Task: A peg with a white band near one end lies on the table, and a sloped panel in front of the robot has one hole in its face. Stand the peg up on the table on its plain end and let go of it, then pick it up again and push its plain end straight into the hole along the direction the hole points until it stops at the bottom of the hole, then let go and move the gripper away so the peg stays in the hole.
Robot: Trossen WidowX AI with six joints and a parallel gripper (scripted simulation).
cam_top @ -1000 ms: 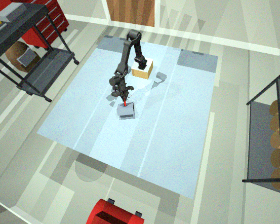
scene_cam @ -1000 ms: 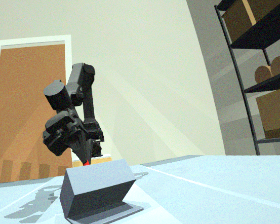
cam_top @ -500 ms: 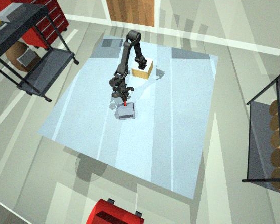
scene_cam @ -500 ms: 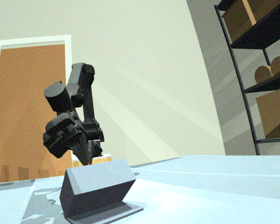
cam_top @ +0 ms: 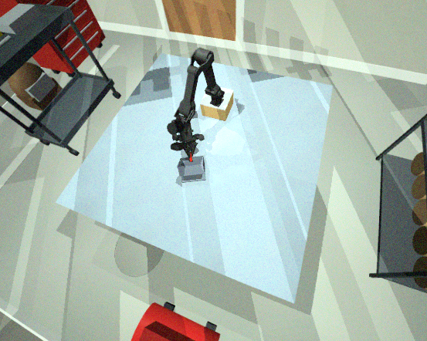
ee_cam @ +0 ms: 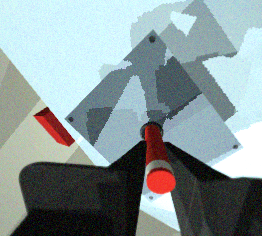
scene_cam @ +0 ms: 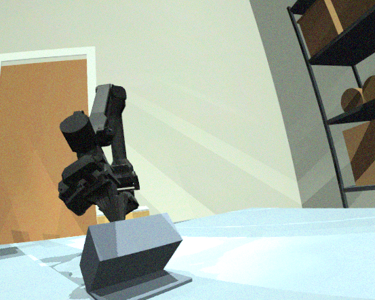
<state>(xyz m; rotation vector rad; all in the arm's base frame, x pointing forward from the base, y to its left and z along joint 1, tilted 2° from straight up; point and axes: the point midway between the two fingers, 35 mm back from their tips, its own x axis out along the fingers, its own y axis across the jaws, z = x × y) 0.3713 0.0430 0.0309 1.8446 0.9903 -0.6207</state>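
My gripper point(cam_top: 191, 153) point(scene_cam: 117, 218) point(ee_cam: 154, 146) is shut on the red peg point(cam_top: 191, 158) point(ee_cam: 155, 150), close above the grey sloped panel point(cam_top: 196, 165) point(scene_cam: 141, 232) point(ee_cam: 211, 131). The peg's white band point(ee_cam: 159, 166) and its red banded end point back toward the wrist camera. The plain end is at the dark-rimmed hole point(ee_cam: 144, 133) and appears to be inside it; how deep it sits cannot be told. In the exterior view the peg is hidden behind the panel and fingers.
The arm stands on a wooden block point(cam_top: 215, 112) with a white top, behind the panel. The panel block has a thin base plate point(scene_cam: 180, 280) on the pale blue table point(cam_top: 255, 208). A wheeled cart point(cam_top: 74, 104) and a shelf rack point(cam_top: 380, 216) stand off the table's sides.
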